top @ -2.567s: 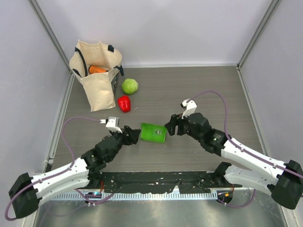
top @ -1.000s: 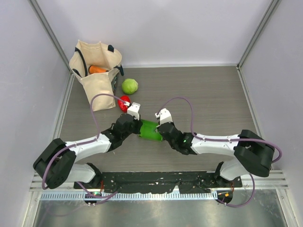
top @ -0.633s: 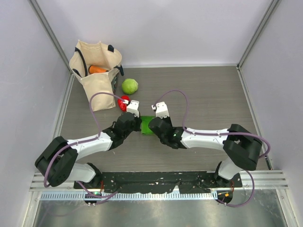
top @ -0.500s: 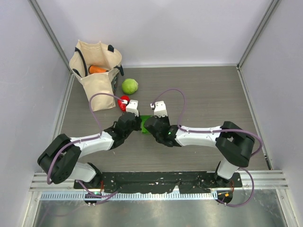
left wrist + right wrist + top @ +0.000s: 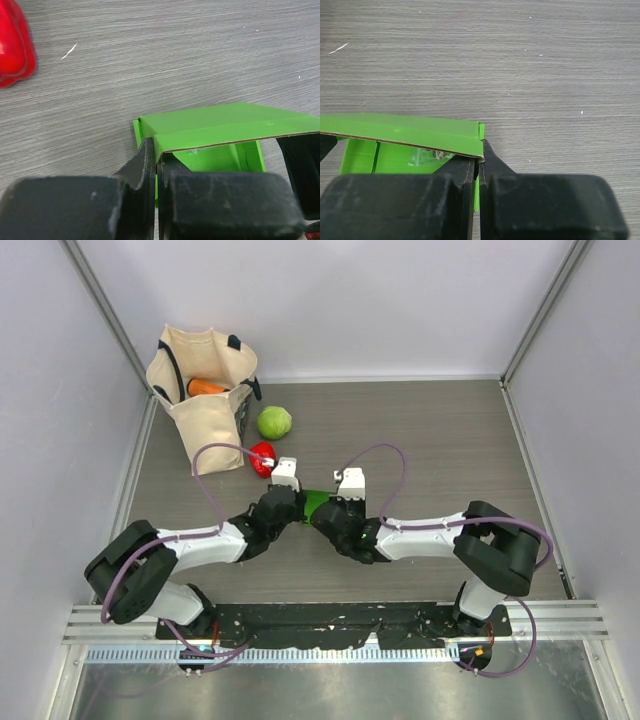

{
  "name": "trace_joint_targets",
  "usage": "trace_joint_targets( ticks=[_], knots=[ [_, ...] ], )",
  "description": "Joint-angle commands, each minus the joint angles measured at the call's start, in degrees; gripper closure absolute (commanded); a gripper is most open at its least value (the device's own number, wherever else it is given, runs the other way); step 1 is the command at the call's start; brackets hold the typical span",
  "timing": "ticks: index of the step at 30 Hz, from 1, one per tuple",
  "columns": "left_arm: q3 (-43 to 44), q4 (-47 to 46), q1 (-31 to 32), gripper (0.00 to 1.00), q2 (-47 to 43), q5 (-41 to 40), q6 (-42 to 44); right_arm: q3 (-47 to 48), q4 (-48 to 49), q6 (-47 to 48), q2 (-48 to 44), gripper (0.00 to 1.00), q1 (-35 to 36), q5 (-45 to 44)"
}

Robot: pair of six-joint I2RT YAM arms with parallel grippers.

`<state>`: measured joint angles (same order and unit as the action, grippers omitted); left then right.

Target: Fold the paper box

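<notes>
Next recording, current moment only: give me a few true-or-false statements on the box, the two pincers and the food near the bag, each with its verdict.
1. The left pincer and the right pincer are each shut on an edge of the box. True.
2. The box lies flat on the table. False: its top panel is raised, with open space beneath it.
3. The pepper is inside the bag. False: it lies on the table beside the bag.
4. An orange item sits in the bag. True.
5. The round green vegetable touches the box. False: they are well apart, with the pepper between them.
</notes>
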<state>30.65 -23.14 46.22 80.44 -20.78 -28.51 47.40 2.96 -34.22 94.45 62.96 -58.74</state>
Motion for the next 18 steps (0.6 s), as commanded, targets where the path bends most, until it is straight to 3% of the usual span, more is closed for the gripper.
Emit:
trace_joint_targets(
  ticks=[1, 7, 12, 18],
  knots=[
    [-1.6, -4.5, 3.6, 1.0, 1.1, 0.7, -2.8, -3.7, 8.3, -2.1, -2.1, 0.99, 0.8, -1.5],
    [-3.0, -5.2, 6.1, 1.0, 1.3, -2.1, -3.0, -5.7, 10.1, -5.7, -2.3, 0.99, 1.2, -2.4],
    [-3.8, -5.2, 6.6, 1.0, 1.6, -3.0, -3.0, 0.2, -1.5, -16.1, -0.9, 0.99, 1.6, -2.4],
    [-4.4, -5.7, 7.3, 1.0, 2.2, -3.2, -2.9, 0.3, -1.5, -16.8, 0.6, 0.99, 2.2, -3.5]
  ],
)
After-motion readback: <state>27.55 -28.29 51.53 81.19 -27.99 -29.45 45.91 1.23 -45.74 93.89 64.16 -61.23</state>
